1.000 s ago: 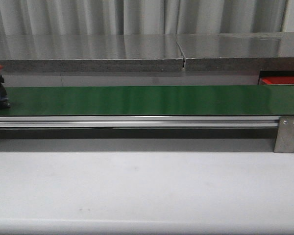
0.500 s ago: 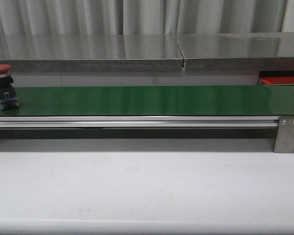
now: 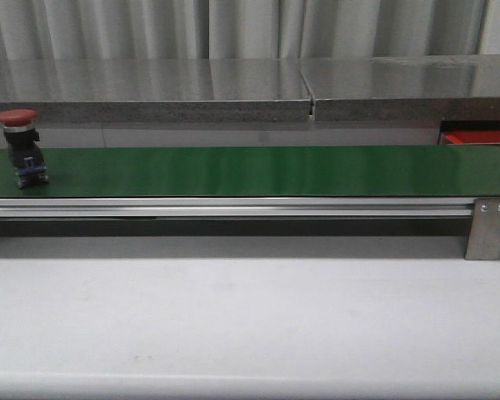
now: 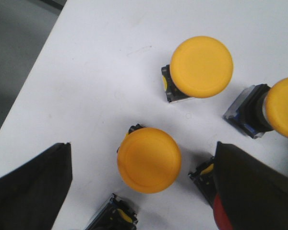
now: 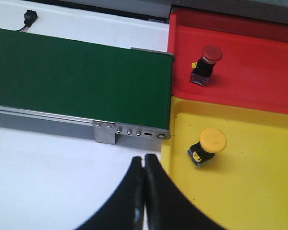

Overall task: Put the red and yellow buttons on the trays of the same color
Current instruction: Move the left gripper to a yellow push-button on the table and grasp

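Standing on the green belt (image 3: 258, 171), the red button (image 3: 21, 146) — both hands apart: left hand (image 4: 144, 191) open, right hand (image 5: 144, 184) closed empty.

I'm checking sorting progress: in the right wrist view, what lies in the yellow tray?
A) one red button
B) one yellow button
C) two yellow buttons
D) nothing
B. A single yellow button sits in the yellow tray, apart from its walls, while the red button lies in the red tray next to it.
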`<action>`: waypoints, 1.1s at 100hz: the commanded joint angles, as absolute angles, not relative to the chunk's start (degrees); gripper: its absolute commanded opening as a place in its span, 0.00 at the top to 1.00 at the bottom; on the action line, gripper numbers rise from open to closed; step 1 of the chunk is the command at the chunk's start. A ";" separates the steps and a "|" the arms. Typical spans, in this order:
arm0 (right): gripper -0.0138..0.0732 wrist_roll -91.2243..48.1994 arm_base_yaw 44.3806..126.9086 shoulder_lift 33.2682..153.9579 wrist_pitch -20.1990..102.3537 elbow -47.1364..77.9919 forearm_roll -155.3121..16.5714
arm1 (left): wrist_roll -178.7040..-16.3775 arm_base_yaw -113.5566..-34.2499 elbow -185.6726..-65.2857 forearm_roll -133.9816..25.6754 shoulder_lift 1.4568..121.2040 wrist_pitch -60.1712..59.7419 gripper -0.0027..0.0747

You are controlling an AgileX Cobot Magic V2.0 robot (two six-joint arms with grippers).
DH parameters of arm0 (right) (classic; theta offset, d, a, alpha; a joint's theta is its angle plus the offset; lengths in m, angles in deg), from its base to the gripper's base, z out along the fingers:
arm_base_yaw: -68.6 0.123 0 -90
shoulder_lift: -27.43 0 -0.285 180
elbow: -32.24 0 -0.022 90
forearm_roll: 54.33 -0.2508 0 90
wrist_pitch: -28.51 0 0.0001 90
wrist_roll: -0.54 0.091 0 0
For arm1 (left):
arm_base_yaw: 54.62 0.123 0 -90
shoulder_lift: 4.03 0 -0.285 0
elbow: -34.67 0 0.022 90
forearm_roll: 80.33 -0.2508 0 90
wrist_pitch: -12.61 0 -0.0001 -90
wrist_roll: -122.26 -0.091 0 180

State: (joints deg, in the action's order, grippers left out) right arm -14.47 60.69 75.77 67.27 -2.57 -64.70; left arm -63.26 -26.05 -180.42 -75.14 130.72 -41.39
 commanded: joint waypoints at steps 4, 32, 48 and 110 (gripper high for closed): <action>0.98 -15.10 60.77 75.57 63.41 -1.11 -65.08 | -63.86 -26.05 -182.31 -74.57 127.21 -38.75 0.21; 0.98 -15.10 60.77 75.57 63.41 -1.11 -65.08 | -64.17 -25.94 -182.31 -74.35 128.94 -38.84 0.21; 0.98 -15.10 60.77 75.57 63.46 -1.11 -65.08 | -64.17 -25.94 -182.31 -74.25 130.23 -38.95 0.21; 0.98 -15.10 60.77 75.57 63.40 -1.11 -65.08 | -64.17 -25.94 -182.31 -74.11 131.20 -38.89 0.57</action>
State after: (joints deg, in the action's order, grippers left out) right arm -14.47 60.69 75.77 67.27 -2.57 -64.70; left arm -64.16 -26.05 -180.46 -74.92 134.72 -40.89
